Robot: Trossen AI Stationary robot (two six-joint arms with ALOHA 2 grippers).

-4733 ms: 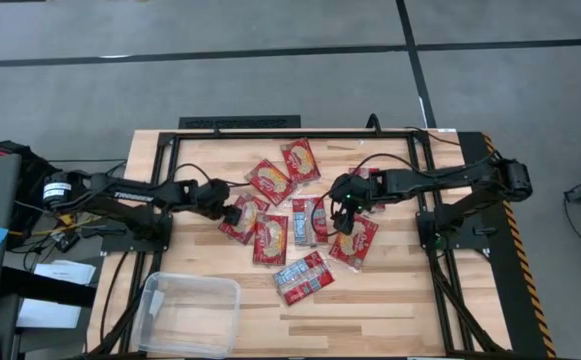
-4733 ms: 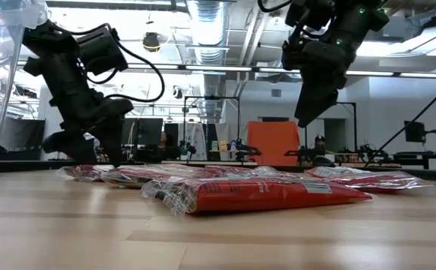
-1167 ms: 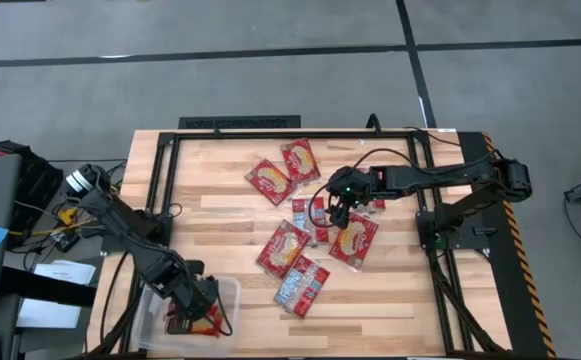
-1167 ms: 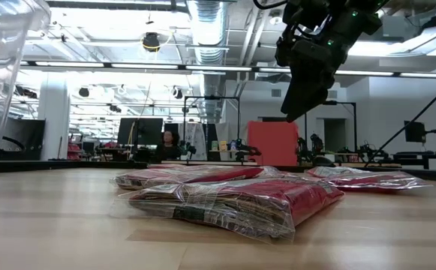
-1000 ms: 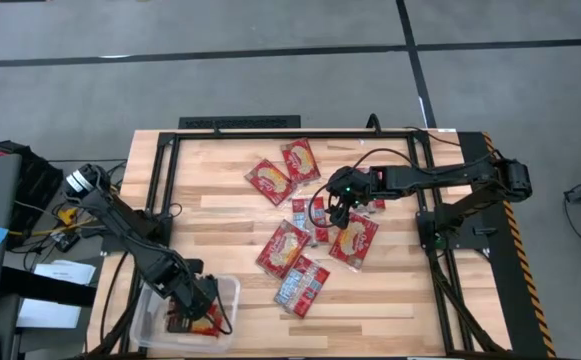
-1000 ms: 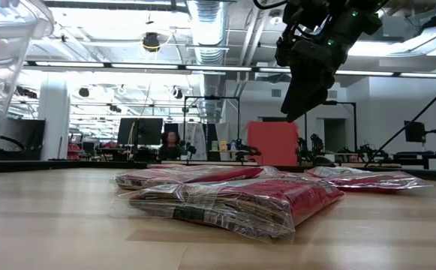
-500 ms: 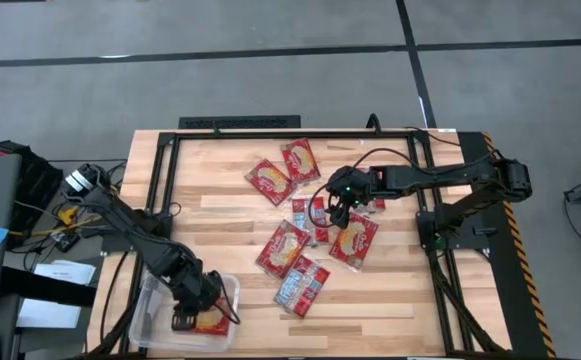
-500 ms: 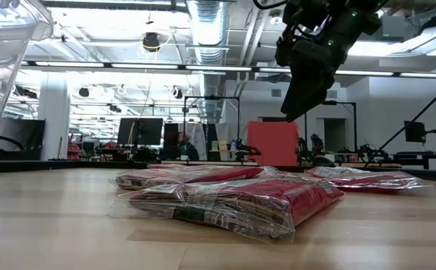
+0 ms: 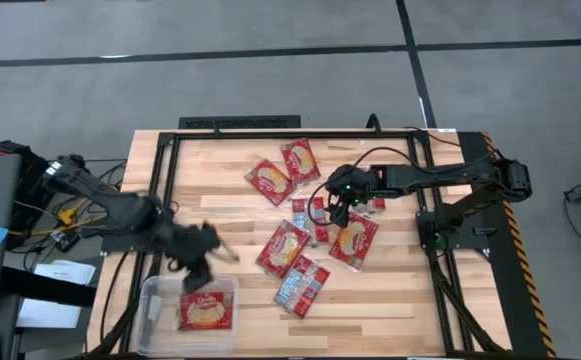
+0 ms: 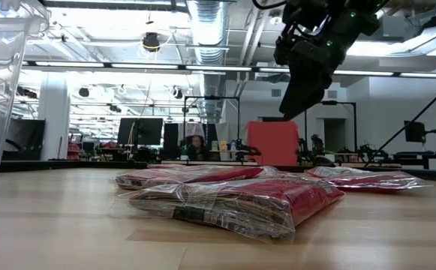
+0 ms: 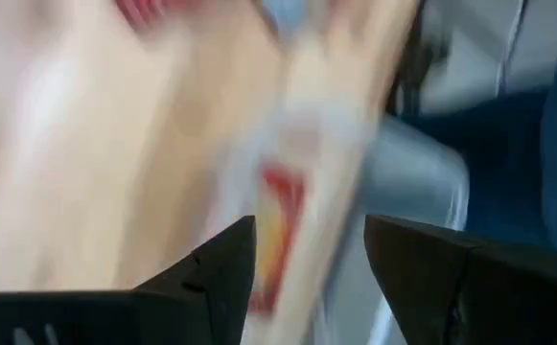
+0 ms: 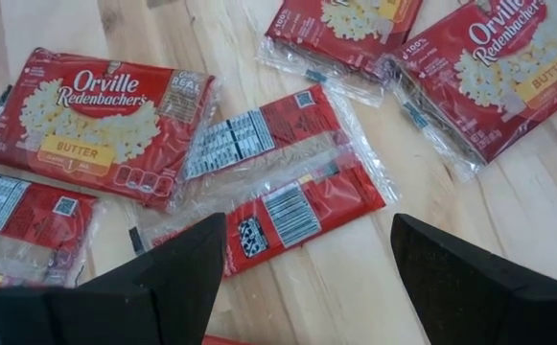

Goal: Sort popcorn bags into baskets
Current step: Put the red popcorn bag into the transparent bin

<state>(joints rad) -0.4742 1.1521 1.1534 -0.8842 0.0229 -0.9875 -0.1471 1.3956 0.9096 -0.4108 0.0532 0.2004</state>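
Popcorn bags [image 9: 285, 246] lie scattered over the middle of the table [image 9: 390, 305] in the high view, and one bag [image 9: 205, 311] already sits flat in the tub [image 9: 156, 312] at the lower left of the frame. Our left gripper [image 9: 206, 250] hangs just above the tub's upper right corner, between it and the pile; its fingers stand apart with nothing between them in the left wrist view. Our right gripper [image 9: 336, 210] hovers over the centre of the pile, right of the frame's middle, fingers spread wide and empty in the right wrist view, above a bag lying back side up [image 12: 273, 192].

We judge that one drop is done and the next pick is still to come. The left gripper needs to cross to the nearest loose bag, the one at the pile's lower left, and come down on an edge that stands free of its neighbours.

Several bags overlap near the centre, so a careless pinch there could lift two at once or drag a neighbour. Bare wood lies between tub and pile, giving us open room for the carry. The tub sits near the table's lower edge, so we should release well inside its rim.
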